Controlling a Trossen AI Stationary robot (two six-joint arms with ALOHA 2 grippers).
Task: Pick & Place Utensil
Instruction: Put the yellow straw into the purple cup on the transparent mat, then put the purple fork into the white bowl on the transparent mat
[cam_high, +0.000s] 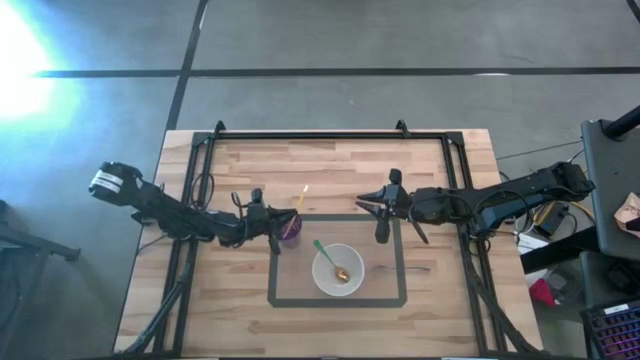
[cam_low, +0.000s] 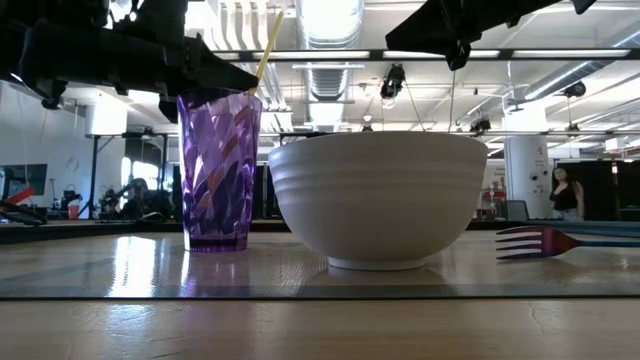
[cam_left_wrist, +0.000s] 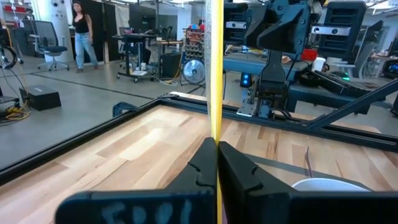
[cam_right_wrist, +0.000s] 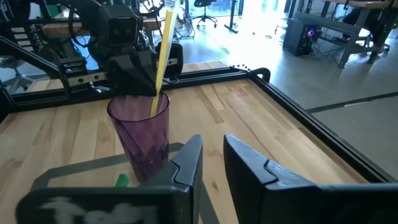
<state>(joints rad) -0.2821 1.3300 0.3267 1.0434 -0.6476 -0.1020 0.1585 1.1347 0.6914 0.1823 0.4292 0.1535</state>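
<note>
A purple faceted cup stands on the table at the taped rectangle's far left corner. A yellow utensil stands slanted in it, its handle rising above the rim. My left gripper sits at the cup's left side, shut on that utensil. My right gripper hovers open to the right of the cup and touches nothing. A white bowl holds a green-handled spoon. My left gripper pinches the yellow utensil's handle between its two fingers, coming level from the table's left, fingers across the handle. The utensil stands nearly upright, leaning slightly, with its lower end inside the purple cup. The cup wall blurs what that end rests on.
A purple fork lies on the table right of the bowl. A dark tape rectangle frames cup and bowl. A black metal frame runs along the far edge and both sides. A person stands in the room beyond.
</note>
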